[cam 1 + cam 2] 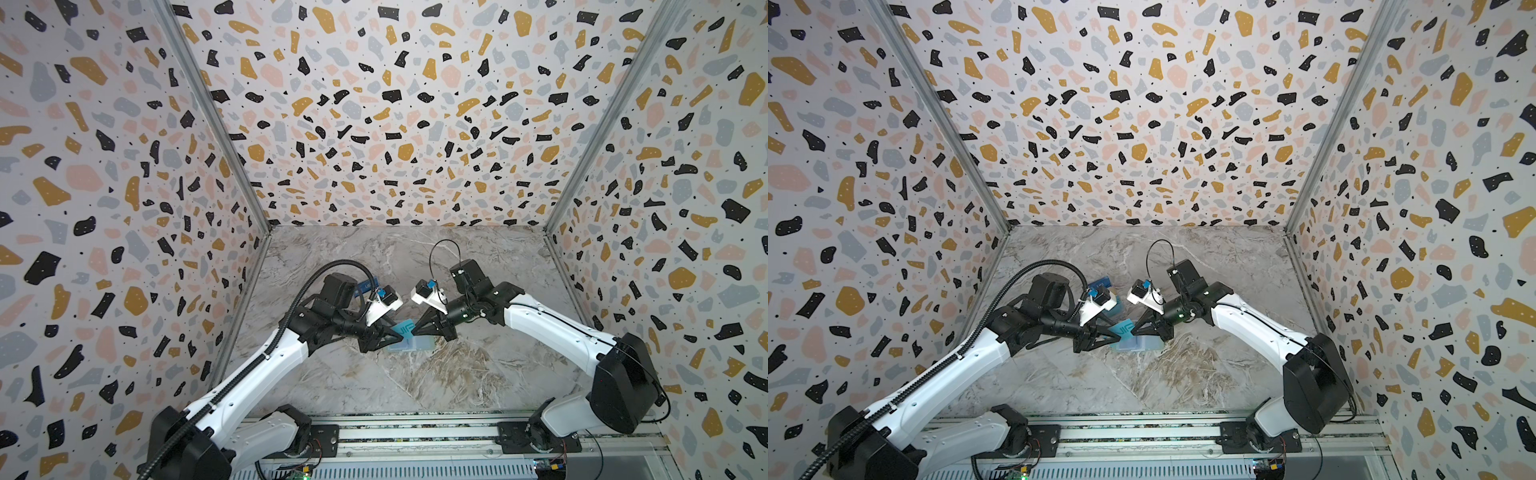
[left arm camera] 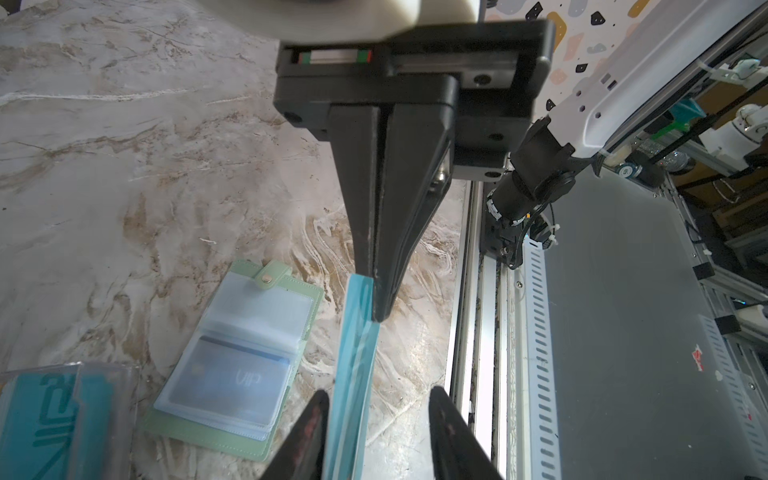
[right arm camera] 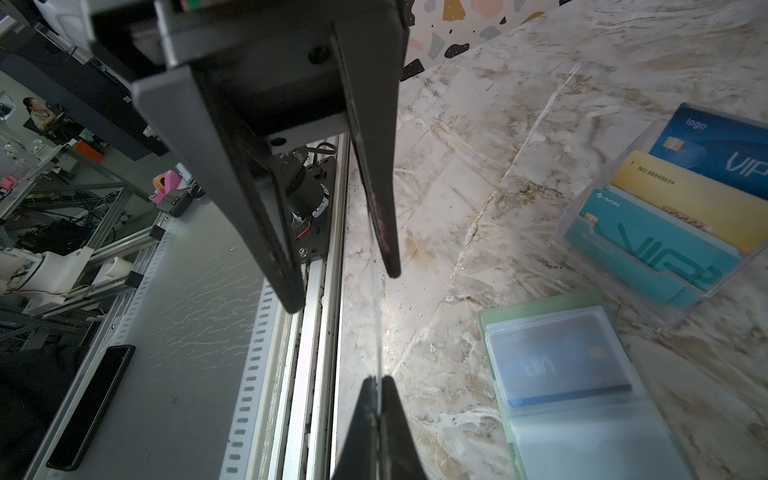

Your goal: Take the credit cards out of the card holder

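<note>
The mint-green card holder lies open on the marble table. A bluish credit card shows through its clear sleeve. High above it, my right gripper is shut on one end of a teal "VIP" credit card, which I see edge-on in the right wrist view. My left gripper is open around the card's other end. The card is next to one finger, and there is a gap to the other finger.
A clear tiered stand sits behind the card holder. It holds a dark blue, a tan-gold and a teal card. The aluminium rail runs along the table's front edge.
</note>
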{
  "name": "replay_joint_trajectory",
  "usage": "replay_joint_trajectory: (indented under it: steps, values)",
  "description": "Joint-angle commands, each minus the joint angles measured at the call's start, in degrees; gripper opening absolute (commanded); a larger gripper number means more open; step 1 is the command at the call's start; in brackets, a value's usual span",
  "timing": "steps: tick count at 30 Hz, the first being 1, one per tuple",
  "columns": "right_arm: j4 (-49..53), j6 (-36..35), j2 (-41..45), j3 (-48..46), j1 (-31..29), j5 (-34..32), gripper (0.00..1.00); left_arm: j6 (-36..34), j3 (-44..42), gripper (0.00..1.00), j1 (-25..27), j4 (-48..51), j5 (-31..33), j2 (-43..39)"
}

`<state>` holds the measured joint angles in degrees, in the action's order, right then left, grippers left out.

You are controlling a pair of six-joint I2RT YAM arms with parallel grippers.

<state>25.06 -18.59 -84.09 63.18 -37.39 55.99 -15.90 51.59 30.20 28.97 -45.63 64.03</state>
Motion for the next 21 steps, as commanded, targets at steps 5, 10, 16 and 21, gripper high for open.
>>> replay_joint_trajectory:
  steps: [5, 10, 16, 21]
  values:
    - [-0.39, -1.07, 0.18, 1.71, -0.14, 0.89, 0.0, -1.16, 2.27, 0.32, 0.21, 0.54, -1.75, 0.74]
    - [-0.49, -0.93, 0.13, 1.7, -0.18, 0.44, 0.0, -0.93, 2.28, 0.26, 0.21, 0.14, -1.66, 0.9]
    - [-1.02, 0.07, 0.06, 1.51, -0.06, -0.69, 0.0, -0.4, 1.72, 0.15, 0.22, -0.69, -1.26, 1.1]
    - [-1.61, 1.38, 0.1, 1.86, 0.18, -2.1, 0.0, 0.26, 1.36, 0.07, 0.21, -1.81, -0.44, 1.28]
